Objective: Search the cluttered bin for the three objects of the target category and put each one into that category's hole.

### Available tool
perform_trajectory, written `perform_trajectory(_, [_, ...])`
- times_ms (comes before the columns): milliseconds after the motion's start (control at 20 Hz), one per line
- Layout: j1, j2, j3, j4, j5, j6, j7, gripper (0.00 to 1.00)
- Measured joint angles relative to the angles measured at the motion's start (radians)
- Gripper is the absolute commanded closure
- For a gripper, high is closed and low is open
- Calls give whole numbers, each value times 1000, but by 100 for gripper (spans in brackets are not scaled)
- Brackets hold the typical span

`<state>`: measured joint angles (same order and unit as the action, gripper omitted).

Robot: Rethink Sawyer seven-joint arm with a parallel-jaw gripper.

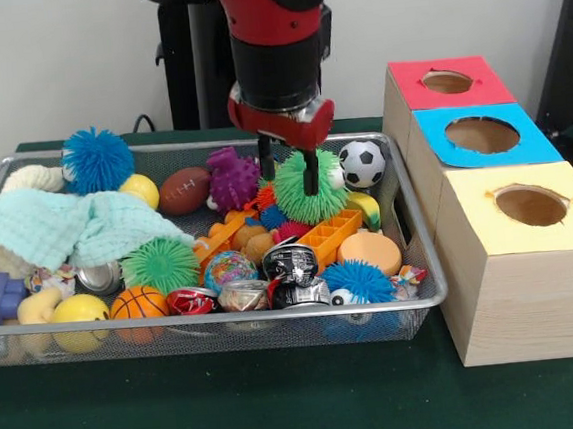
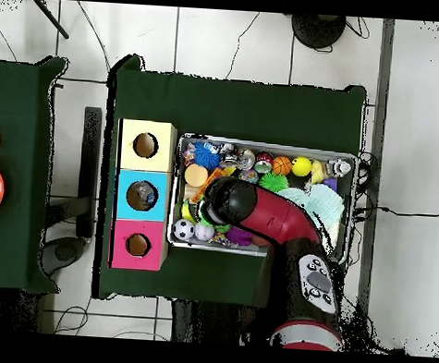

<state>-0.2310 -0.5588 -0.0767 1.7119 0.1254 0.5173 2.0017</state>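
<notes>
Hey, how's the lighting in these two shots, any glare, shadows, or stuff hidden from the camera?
Front view: even, soft light, with small glints on the shiny wrapped balls and a faint shadow under the wire bin. Overhead view: the arm hides the gripper and the bin's middle, and the pale floor looks washed out.

A packed wire bin point(image 1: 416, 263) leaves almost no bare floor between its toys. A mint cloth point(image 1: 72, 225) blankets the left end, covering whatever lies below. The pincer point(image 1: 289, 172) stands over a green spiky ball point(image 1: 300, 198), hemmed by a purple toy point(image 1: 233, 177) and a soccer ball point(image 1: 363, 163). Beside the bin, three boxes show unobstructed holes: red point(image 1: 447, 81), blue point(image 1: 481, 134), yellow point(image 1: 531, 204). The green tabletop point(image 1: 233, 410) in front lies open.
</notes>
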Motion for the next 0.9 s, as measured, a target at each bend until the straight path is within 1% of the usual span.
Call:
perform_trajectory(150, [13, 38, -10, 0, 2, -52, 1, 0])
perform_trajectory(450, [37, 83, -26, 2, 2, -69, 1, 0])
perform_trajectory(650, [35, 91, -26, 13, 2, -70, 1, 0])
perform_trajectory(900, [25, 81, -26, 45, 10, -70, 1, 0])
